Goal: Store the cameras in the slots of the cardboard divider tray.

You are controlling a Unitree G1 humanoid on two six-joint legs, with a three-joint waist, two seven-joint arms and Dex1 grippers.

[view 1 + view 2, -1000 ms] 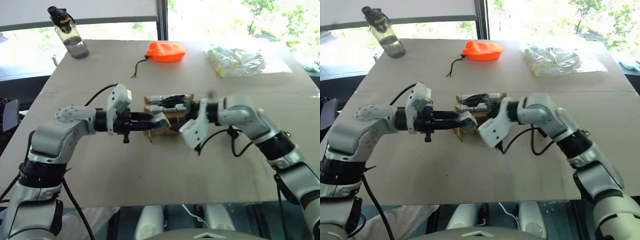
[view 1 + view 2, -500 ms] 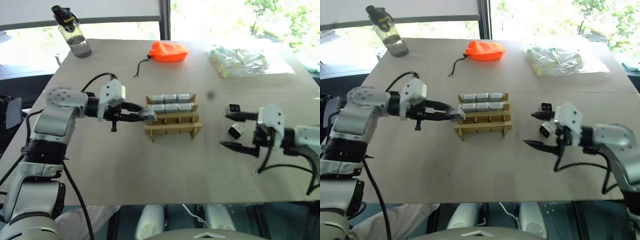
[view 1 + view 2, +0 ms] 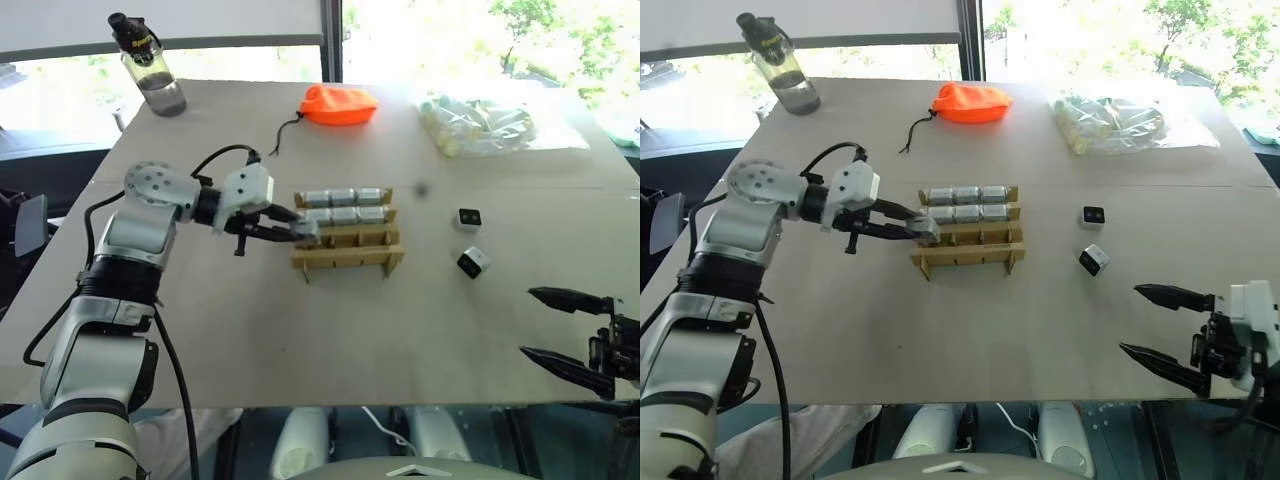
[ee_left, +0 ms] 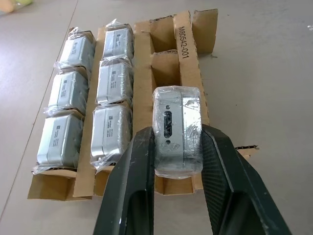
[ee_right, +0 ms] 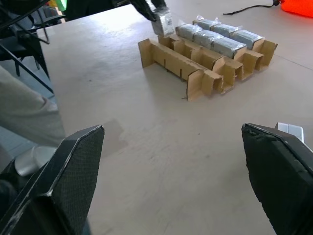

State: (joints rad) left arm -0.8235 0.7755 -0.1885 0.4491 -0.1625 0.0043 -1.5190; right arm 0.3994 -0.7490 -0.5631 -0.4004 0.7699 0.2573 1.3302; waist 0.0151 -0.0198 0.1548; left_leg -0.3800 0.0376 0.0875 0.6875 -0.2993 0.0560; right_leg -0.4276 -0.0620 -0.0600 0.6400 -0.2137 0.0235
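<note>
I see the left pincer [image 4: 177, 147] clamped on a plastic-wrapped camera [image 4: 177, 128], held over the third row of the cardboard divider tray [image 3: 348, 257] at its left end. Six wrapped cameras [image 3: 343, 205] fill the tray's two far rows; the near row is empty. Two loose cameras [image 3: 471, 240] lie on the counter [image 3: 330, 330], right of the tray. Right pincer [image 3: 1160, 325] hangs near the counter's near right edge, jaws wide, holding nothing.
</note>
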